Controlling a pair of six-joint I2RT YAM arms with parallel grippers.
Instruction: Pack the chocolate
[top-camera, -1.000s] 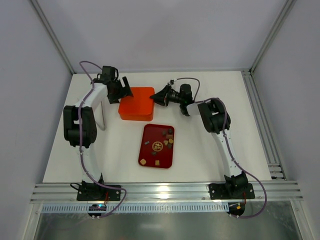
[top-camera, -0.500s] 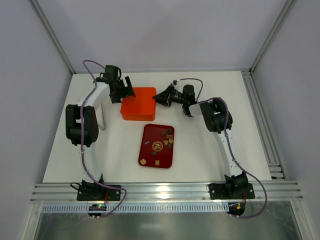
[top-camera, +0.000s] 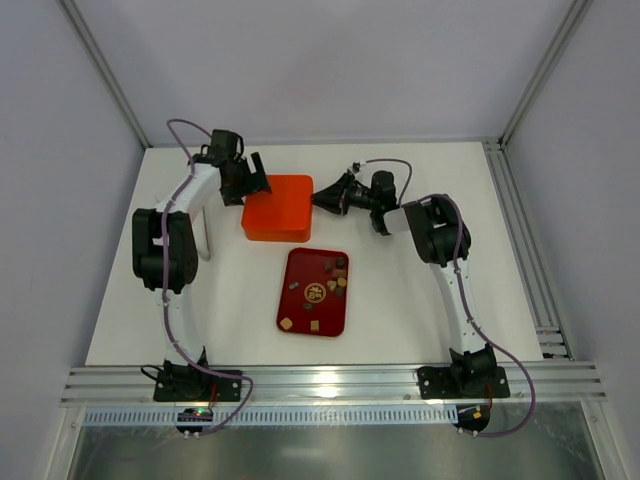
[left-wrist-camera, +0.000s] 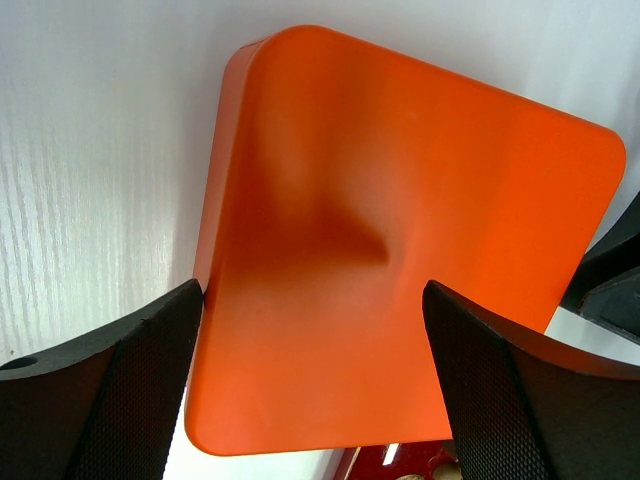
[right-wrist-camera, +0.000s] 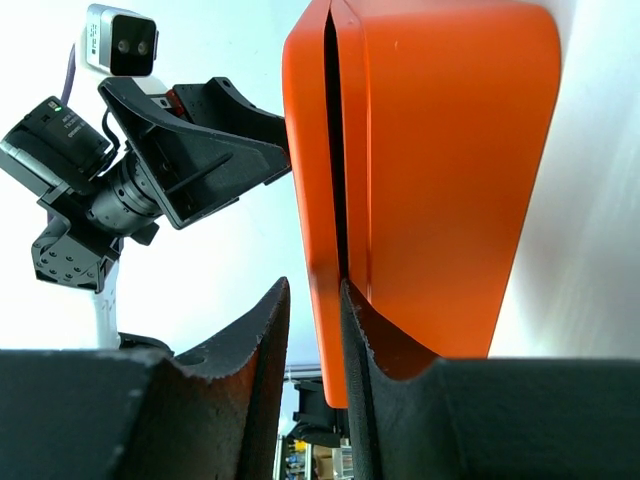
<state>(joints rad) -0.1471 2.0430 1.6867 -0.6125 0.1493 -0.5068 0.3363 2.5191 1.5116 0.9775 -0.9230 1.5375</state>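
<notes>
The right tool (top-camera: 318, 197) grasps the box (top-camera: 277, 212) wall near the far edge of the surface (top-camera: 400, 300); the left tool (top-camera: 256, 180) hangs released above it.

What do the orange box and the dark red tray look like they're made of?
The orange box looks like moulded plastic with a smooth satin finish: rounded corners, a soft sheen, and a seam where two shells meet in the right wrist view. The dark red tray seems to be glossy plastic, possibly lacquered; a glint shows along its near edge, but it is too small to be sure.
</notes>
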